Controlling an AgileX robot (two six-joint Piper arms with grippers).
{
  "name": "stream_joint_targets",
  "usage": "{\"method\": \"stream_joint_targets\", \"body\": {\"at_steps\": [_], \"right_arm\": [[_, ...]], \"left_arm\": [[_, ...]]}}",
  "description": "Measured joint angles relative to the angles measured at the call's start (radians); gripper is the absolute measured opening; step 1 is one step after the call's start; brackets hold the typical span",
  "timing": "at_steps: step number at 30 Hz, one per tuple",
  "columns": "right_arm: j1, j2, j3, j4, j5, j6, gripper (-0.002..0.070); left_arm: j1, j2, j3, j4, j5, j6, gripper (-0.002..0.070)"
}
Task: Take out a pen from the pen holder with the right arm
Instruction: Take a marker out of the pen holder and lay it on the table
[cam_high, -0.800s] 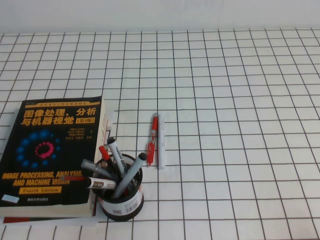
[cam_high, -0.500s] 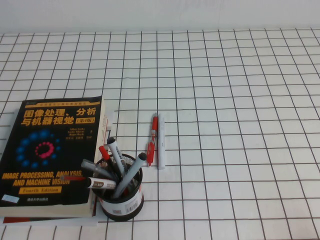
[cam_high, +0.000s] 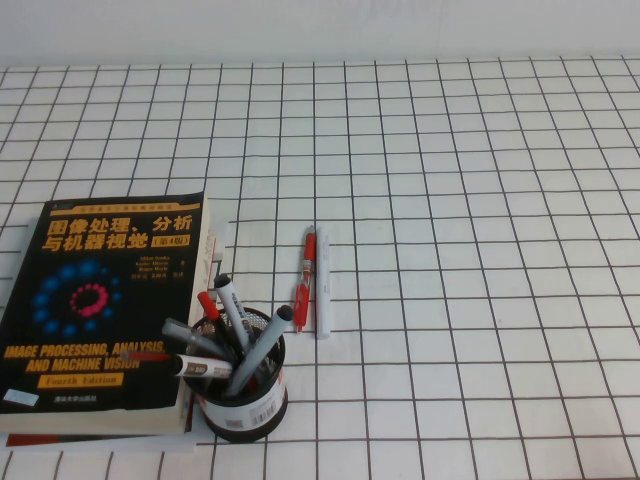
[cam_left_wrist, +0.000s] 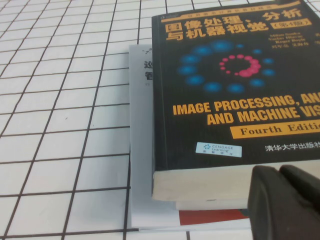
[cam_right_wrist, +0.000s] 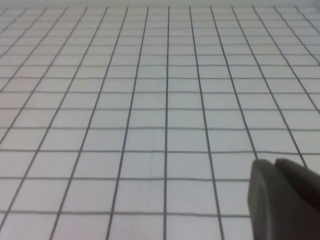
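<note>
Looking down in the high view, neither arm shows; the pen holder stands near the table's left front, just beside the book, its pens crossed and leaning, so a grab could catch two or tip it. Left wrist view: left gripper closed, empty, by the book's corner. Right wrist view: right gripper closed on nothing over bare table, holder out of sight; it faces a long blind reach and must open first or knock the pens.
</note>
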Motion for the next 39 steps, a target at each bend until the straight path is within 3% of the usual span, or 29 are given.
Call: {"method": "stream_joint_targets", "body": {"at_steps": [7,18,25,33,39], "right_arm": [[0.0,0.0,0.0,0.071,-0.134,0.0,-0.0016],[0.0,0.0,0.0,0.53,-0.261,0.0,-0.0016],[0.0,0.0,0.0,0.624,-0.266,0.0,-0.0016],[0.0,0.01,-0.071,0.695,-0.053,0.0,-0.0016],[0.0,0.202,-0.252,0.635,0.178,0.0,-0.0016]], "left_arm": [[0.0,0.0,0.0,0.0,0.0,0.0,-0.0004],[0.0,0.0,0.0,0.0,0.0,0.0,-0.0004],[0.0,0.0,0.0,0.0,0.0,0.0,-0.0004],[0.0,0.0,0.0,0.0,0.0,0.0,-0.0004],[0.0,0.0,0.0,0.0,0.0,0.0,-0.0004]]}}
